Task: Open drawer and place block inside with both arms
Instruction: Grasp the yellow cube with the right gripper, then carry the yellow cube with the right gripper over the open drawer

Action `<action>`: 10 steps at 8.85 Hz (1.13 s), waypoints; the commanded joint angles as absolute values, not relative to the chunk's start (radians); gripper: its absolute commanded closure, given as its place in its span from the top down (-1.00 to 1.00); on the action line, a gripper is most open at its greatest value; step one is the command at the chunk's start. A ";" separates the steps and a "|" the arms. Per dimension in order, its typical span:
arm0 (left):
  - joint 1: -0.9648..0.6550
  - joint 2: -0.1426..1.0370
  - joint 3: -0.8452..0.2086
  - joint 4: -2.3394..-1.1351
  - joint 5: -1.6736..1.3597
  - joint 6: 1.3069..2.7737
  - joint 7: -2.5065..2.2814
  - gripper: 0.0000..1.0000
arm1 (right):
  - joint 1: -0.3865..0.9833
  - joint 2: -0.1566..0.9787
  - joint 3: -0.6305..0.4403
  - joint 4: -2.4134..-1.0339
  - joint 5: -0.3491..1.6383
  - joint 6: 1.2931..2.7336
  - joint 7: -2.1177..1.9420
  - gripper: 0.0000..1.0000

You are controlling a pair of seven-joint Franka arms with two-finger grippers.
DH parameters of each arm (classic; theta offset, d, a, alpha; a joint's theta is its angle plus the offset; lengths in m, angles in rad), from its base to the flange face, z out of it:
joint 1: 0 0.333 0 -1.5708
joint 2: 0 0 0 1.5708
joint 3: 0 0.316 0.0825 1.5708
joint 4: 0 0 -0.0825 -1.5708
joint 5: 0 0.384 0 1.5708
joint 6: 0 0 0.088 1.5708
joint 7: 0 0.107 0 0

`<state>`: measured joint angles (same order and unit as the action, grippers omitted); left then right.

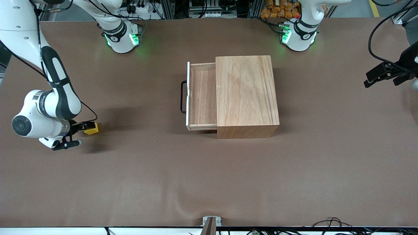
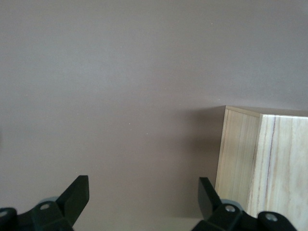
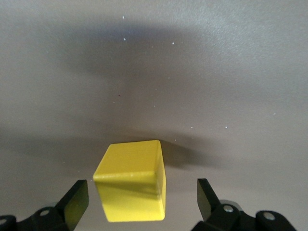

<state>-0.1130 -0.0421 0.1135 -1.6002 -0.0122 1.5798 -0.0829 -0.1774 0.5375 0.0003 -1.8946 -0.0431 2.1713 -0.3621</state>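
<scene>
Both grippers gape wide: the right gripper (image 3: pixel 139 197) straddles the block (image 3: pixel 132 186) on the table (image 1: pixel 130 179), the left gripper (image 2: pixel 143 197) waits beside the box (image 2: pixel 264 163), drawer (image 1: pixel 201 98) open.

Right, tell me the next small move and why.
Probably shut the right gripper on the block: its open fingers already straddle the cube on the table, and the drawer stands pulled open. The left gripper waits open past the wooden box.

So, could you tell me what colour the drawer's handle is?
Black: the handle shows best in the front view.
</scene>
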 commanded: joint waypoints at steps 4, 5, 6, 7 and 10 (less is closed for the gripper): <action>-0.084 -0.013 0.117 -1.530 -0.044 1.523 -0.054 1.00 | -0.176 0.532 0.006 -1.899 0.024 2.127 -0.380 -1.00; -0.056 -0.002 0.095 -1.522 -0.046 1.522 -0.049 1.00 | -0.158 0.525 0.006 -1.854 0.094 2.027 -0.364 -1.00; -0.040 -0.002 0.074 -1.523 -0.046 1.519 -0.051 1.00 | -0.132 0.519 0.005 -1.783 0.122 1.906 -0.272 -1.00; -0.003 -0.003 0.031 -1.523 -0.046 1.506 -0.049 1.00 | -0.100 0.506 0.009 -1.714 0.133 1.794 -0.152 -1.00; 0.109 -0.035 -0.100 -1.526 -0.045 1.458 -0.075 1.00 | 0.111 0.465 0.008 -1.513 0.310 1.512 0.334 -1.00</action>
